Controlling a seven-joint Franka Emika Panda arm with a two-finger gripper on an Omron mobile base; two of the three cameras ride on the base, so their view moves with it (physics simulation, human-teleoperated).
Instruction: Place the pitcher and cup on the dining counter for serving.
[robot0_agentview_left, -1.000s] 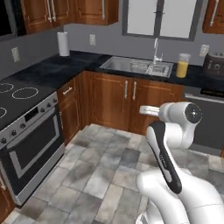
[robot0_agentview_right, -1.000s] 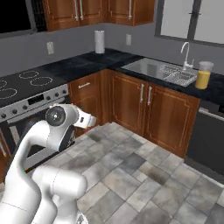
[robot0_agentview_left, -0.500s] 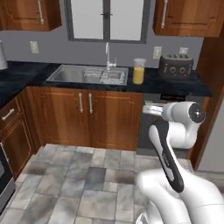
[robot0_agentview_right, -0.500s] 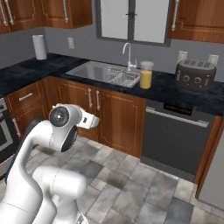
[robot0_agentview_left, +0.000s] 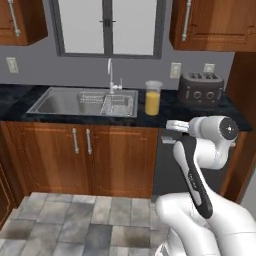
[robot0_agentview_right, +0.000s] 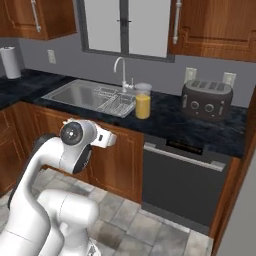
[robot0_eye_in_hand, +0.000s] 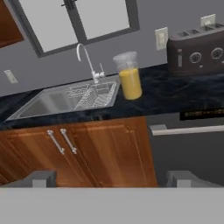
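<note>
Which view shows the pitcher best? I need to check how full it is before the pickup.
The hand view: the pitcher looks largest there, orange liquid filling roughly its lower two thirds under a clear top. Both base views show it smaller, standing on the worktop right of the sink.

The pitcher is a tall clear cylinder, about two-thirds full of orange liquid, with a greyish rim. It stands upright on the black bench, just beside the sink's right edge, left of the toaster.
</note>
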